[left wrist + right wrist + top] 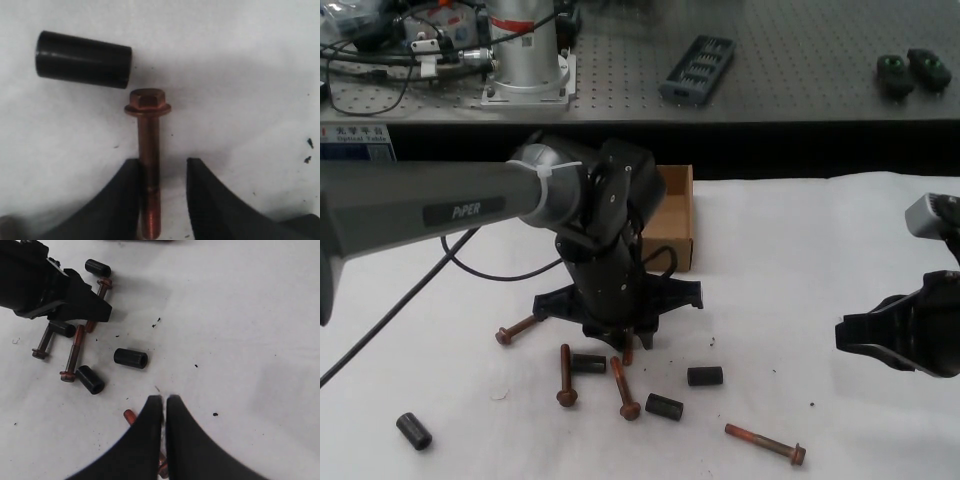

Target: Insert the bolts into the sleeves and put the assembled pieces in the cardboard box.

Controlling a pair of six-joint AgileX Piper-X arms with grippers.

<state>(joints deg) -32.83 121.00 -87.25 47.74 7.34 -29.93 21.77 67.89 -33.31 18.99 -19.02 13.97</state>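
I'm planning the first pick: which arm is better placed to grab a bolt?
Left. The left gripper is open, with a bolt lying between its fingers. The right gripper is shut and would have to open first.

The white-covered surface (pixel 840 250) bears a cardboard box (pixel 672 225) toward its far edge, and everything else lies on the near side of that box. Closest to the box is a black sleeve, with a rusty bolt (pixel 517 327) off to the left, then another short black sleeve (pixel 588 363) flanked by two more bolts (pixel 565 375), with two sleeves (pixel 705 376) just right of those. Farthest from the box lie a lone sleeve (pixel 414 430) at the near left and a stray bolt (pixel 766 443) at the near right.
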